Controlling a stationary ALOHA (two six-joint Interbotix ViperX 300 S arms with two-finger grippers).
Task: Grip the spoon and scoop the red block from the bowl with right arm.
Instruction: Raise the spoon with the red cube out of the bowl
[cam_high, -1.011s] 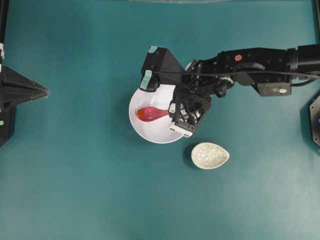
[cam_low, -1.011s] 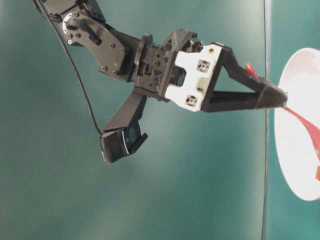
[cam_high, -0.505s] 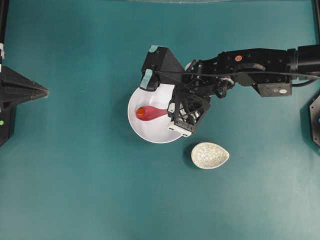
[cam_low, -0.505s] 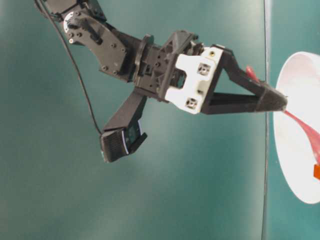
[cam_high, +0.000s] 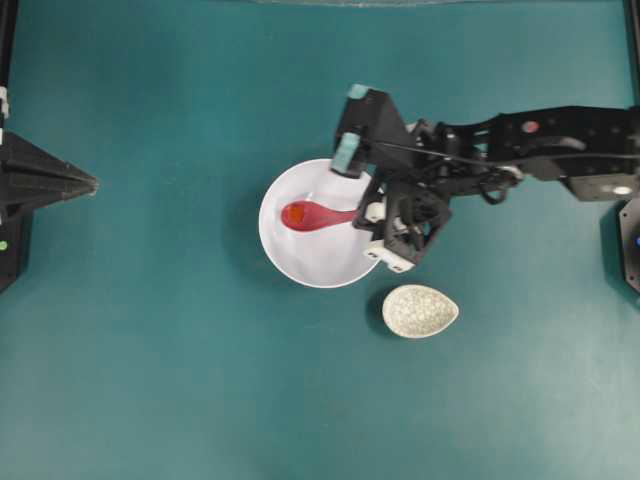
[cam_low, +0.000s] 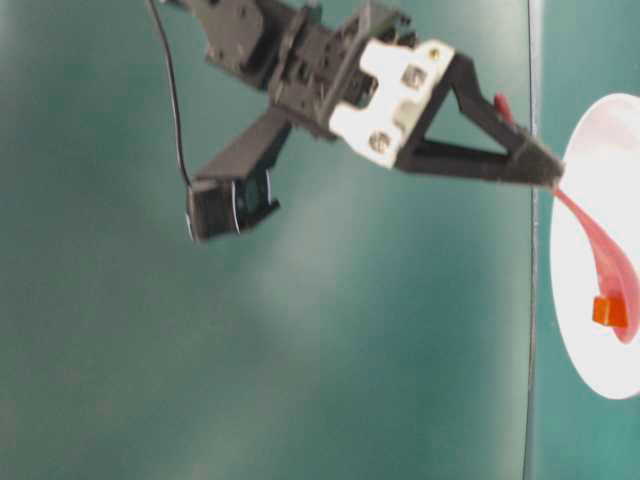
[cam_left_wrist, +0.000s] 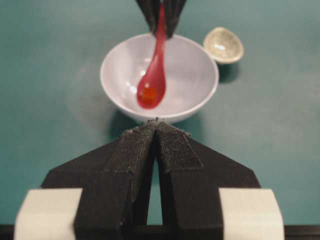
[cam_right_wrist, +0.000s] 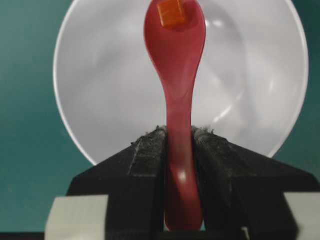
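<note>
My right gripper (cam_high: 366, 215) is shut on the handle of the pink spoon (cam_high: 318, 215). The wrist view shows the handle pinched between both pads, with the gripper (cam_right_wrist: 178, 131) behind the spoon (cam_right_wrist: 175, 55). The red block (cam_right_wrist: 172, 13) lies in the spoon's scoop and also shows in the overhead view (cam_high: 293, 214). The scoop hangs over the inside of the white bowl (cam_high: 300, 272), tilted down in the table-level view (cam_low: 612, 275). My left gripper (cam_left_wrist: 157, 123) is shut and empty, well left of the bowl (cam_left_wrist: 114, 95).
A speckled egg-shaped rest (cam_high: 420, 311) lies on the teal table just right of and below the bowl. The left gripper (cam_high: 92, 183) sits at the far left edge.
The right gripper has drawn back to the right with the spoon. The red block went from the scoop's tip into the scoop. The left arm has not moved.
</note>
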